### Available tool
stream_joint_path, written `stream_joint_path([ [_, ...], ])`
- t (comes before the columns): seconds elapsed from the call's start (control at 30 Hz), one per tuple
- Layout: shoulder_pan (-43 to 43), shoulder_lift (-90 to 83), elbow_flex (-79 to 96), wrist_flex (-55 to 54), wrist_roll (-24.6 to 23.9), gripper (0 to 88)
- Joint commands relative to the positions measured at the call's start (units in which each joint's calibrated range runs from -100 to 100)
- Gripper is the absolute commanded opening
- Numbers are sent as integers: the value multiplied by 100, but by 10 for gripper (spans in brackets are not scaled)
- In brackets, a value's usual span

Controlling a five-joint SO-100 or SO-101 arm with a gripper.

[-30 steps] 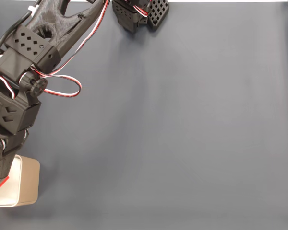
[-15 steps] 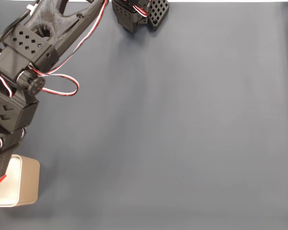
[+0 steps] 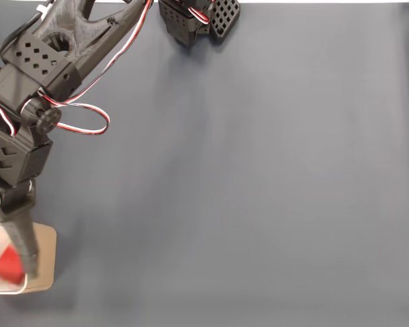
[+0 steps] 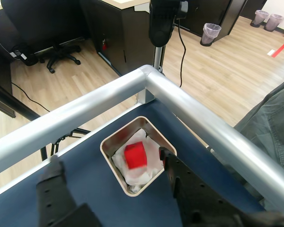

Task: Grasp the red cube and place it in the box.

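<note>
Sitting inside the box, the red cube rests on its white lining, touching neither finger. The end effector hangs above with its black fingers spread wide apart and empty, at the corner of the dark blue counter.
</note>
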Motion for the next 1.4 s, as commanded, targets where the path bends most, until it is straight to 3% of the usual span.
stream_joint_path([
  [0.0,73,-122,-319,73,24,562],
  [0.8,59,-130,-328,8,-49,574],
  [0.87,38,-148,-319,0,-39,482],
  [0.97,-40,-243,-219,-99,-59,177],
  [1.07,-246,-538,82,-328,-107,16],
  [1.37,-1873,-2843,2445,-746,-244,0],
])
